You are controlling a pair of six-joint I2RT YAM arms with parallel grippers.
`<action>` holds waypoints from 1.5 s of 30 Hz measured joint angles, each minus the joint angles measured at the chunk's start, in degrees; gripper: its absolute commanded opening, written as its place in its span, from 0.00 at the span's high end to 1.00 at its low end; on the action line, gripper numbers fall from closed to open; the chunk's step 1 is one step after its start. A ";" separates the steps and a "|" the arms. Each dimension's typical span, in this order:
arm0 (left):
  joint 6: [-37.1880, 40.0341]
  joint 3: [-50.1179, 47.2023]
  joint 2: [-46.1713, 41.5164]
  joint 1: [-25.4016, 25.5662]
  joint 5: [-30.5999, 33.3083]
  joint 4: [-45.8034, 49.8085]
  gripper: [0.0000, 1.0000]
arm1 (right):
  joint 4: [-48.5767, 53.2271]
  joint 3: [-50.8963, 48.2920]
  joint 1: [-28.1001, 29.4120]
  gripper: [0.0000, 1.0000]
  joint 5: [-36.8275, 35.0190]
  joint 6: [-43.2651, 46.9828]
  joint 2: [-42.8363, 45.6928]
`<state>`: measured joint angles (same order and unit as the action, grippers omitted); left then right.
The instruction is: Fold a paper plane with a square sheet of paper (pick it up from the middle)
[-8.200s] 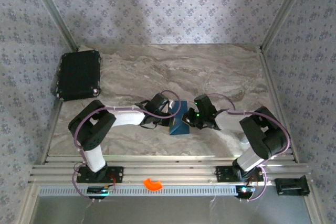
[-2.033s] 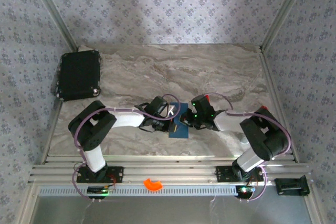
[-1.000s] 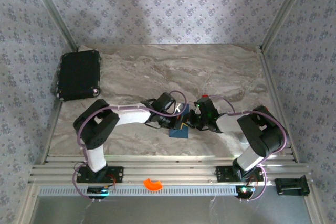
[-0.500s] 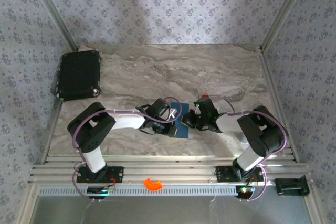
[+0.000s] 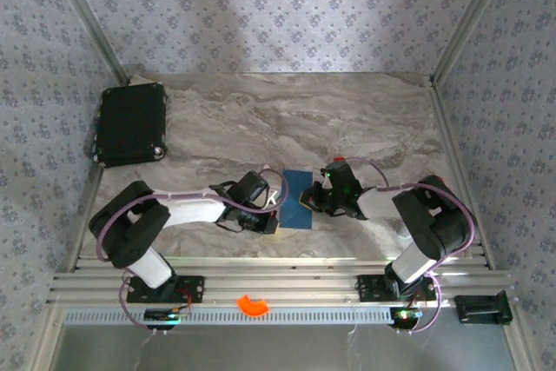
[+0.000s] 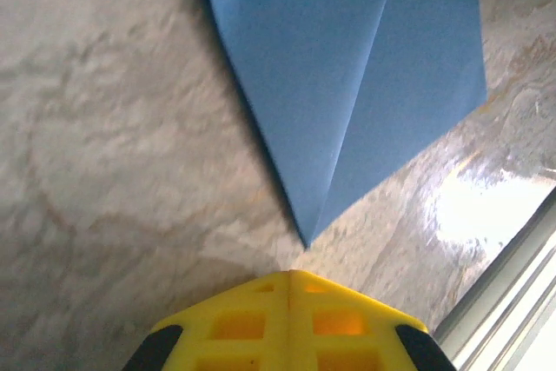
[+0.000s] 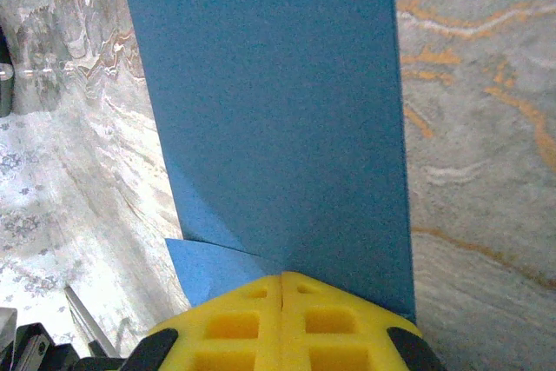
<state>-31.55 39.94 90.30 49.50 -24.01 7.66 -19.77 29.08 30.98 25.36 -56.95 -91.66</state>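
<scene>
Marble tabletop [image 5: 347, 119]; folded blue paper [image 6: 347, 76] just beyond clenched left end effector [image 6: 289, 277]; clenched right end effector [image 7: 282, 277] touching its edge

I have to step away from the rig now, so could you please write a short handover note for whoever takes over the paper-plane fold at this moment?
Left hand: shut and empty, its tips just short of the pointed corner of the square sheet of paper, not touching it.
Right hand: shut, tips at the sheet's edge. I cannot tell whether it pinches the sheet or only presses on it.
Sheet: lies on the table between the two hands.
Done: the first folds. A crease runs to the point, and a small flap shows by the right hand.
Left: the remaining folds. It is not a slim dart yet.
</scene>
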 measured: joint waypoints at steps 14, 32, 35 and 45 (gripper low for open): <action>-0.63 9.94 5.79 -0.85 -0.42 -0.63 0.99 | -0.09 0.00 0.00 0.96 0.04 -0.02 0.00; -1.55 8.02 9.97 -1.14 -1.60 -4.44 1.00 | 10.99 2.34 2.95 0.99 -6.14 4.28 6.21; -1.75 7.96 9.97 -1.14 -1.64 -4.57 1.00 | 10.97 2.34 5.60 1.00 -6.54 4.28 6.34; -1.75 7.93 9.99 -1.14 -1.62 -4.76 1.00 | 8.11 1.75 8.35 1.00 -5.68 3.08 3.26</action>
<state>-33.30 47.88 100.29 48.36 -25.63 2.90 -11.66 30.83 39.33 19.68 -53.87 -88.40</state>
